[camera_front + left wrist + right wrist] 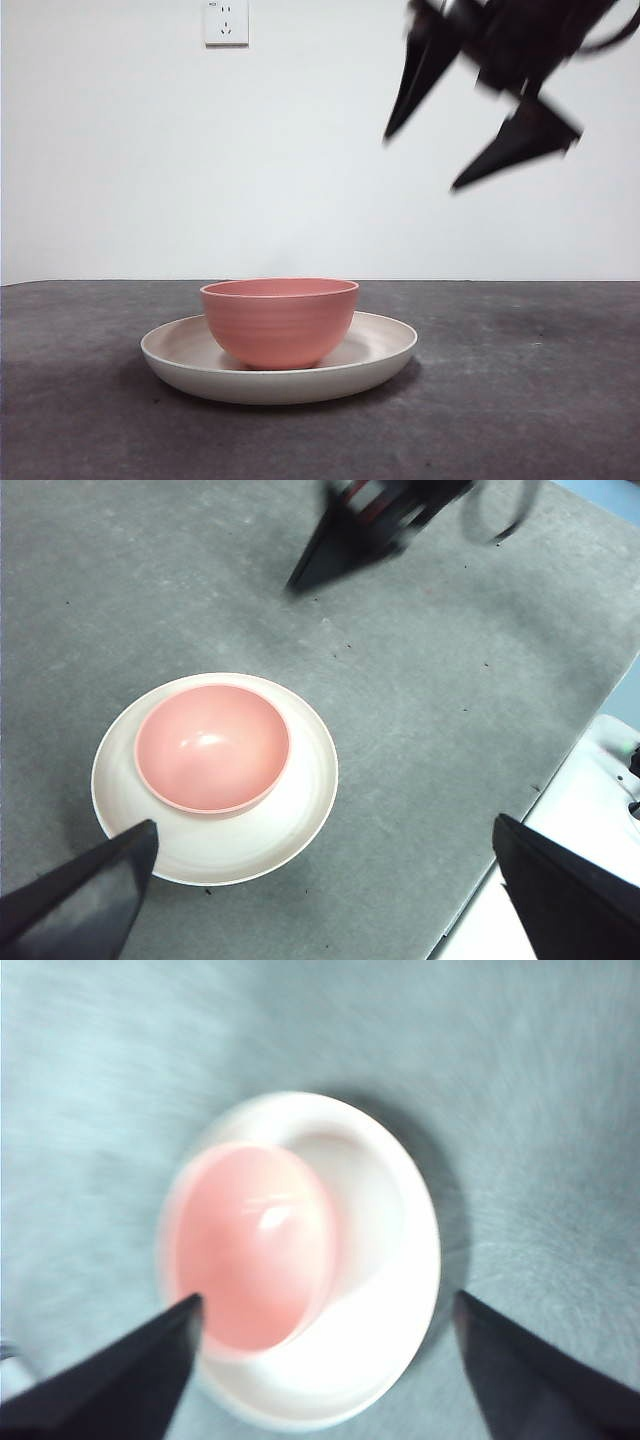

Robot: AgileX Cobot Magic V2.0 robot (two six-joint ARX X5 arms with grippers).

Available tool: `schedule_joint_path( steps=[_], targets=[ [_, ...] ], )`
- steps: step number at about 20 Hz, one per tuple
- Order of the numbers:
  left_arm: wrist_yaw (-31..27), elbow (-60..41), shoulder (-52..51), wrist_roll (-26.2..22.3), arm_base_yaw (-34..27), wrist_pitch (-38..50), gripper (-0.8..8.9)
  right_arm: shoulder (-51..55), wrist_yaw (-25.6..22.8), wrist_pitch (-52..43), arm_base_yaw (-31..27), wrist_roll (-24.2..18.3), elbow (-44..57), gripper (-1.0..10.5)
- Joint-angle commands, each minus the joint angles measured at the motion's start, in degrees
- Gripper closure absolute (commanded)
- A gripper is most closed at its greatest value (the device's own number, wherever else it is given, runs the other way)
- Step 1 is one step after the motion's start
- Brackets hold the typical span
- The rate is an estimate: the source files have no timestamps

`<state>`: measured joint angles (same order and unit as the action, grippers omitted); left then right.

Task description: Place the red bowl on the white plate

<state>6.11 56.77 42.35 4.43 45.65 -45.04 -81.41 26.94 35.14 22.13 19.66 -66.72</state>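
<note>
The red bowl [280,320] stands upright inside the white plate [385,350] on the dark grey table, a little off the plate's centre. My right gripper [422,163] hangs open and empty high above and to the right of them, blurred. Its wrist view, also blurred, looks down on the bowl [250,1250] and plate [385,1250] between its open jaws [328,1298]. My left gripper [323,823] is open and empty, well above the bowl [212,745] and plate [305,805]. The right arm [380,520] shows dark beyond the plate in that view.
A white wall socket [226,22] sits on the back wall. In the left wrist view the table's edge runs beside a white surface [590,810].
</note>
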Motion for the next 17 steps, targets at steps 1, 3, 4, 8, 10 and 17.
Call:
schedule_joint_path(
  steps=[1, 3, 4, 8, 10, 17],
  targets=[
    [-0.13, 0.70, 0.26, 0.39, 0.44, 0.50, 2.52, 6.21, 0.00, 2.40, 0.76, -2.62, -1.22, 5.0],
    [-0.13, 0.70, 0.28, 0.39, 0.44, 0.50, 2.52, 11.76, -0.68, 5.66, 1.29, -3.93, -1.22, 4.5],
    [-0.13, 0.70, 0.26, 0.39, 0.44, 0.50, 2.52, 14.01, -2.45, 7.21, 1.70, -4.02, -1.22, 4.3],
    [-0.13, 0.70, 0.28, 0.39, 0.44, 0.50, 2.52, 22.56, -13.33, 14.38, 5.20, -6.36, -0.83, 4.2],
    [-0.13, 0.70, 0.26, 0.39, 0.44, 0.50, 2.52, 26.38, -15.50, 15.52, 7.50, -7.32, 0.35, 4.2],
    [-0.13, 0.70, 0.26, 0.39, 0.44, 0.50, 2.52, 37.16, -14.97, 14.34, 12.26, -8.20, 9.31, 4.2]
  ],
)
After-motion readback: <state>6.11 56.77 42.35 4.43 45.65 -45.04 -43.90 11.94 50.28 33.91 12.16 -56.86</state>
